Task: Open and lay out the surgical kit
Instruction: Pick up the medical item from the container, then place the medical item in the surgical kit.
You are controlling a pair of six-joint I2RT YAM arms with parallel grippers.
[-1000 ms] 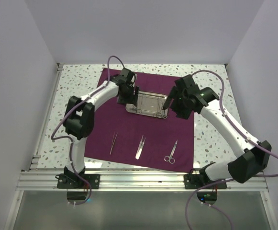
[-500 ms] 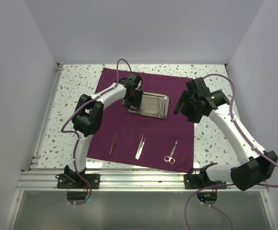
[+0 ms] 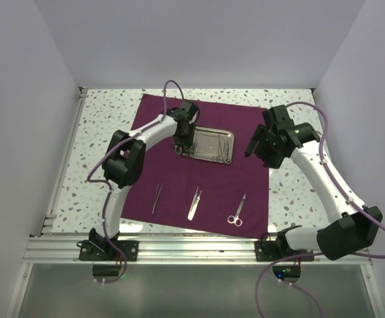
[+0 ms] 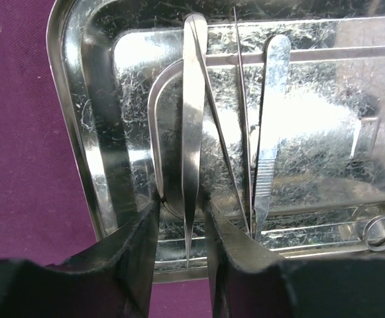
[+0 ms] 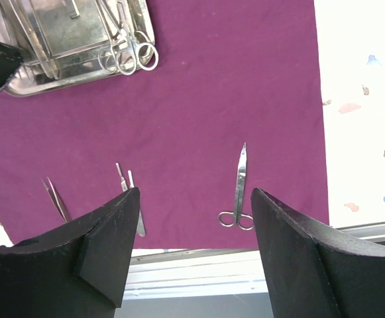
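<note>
The dark purple cloth lies spread flat. The steel tray sits on its far middle. My left gripper is down in the tray's left end. In the left wrist view its jaws stand narrowly apart on either side of steel tweezers, with a small gap on each side. A thin probe and ridged forceps lie beside them. My right gripper is open and empty, above the cloth's right edge. Ring-handled tools lie at the tray's right end.
Laid out on the cloth's near part are thin tweezers, broader tweezers and scissors. The scissors also show in the right wrist view. Speckled tabletop surrounds the cloth. An aluminium rail runs along the near edge.
My left gripper has shifted right into the tray's left end and settled over the tweezers. My right gripper has drawn back to the right, away from the tray.
</note>
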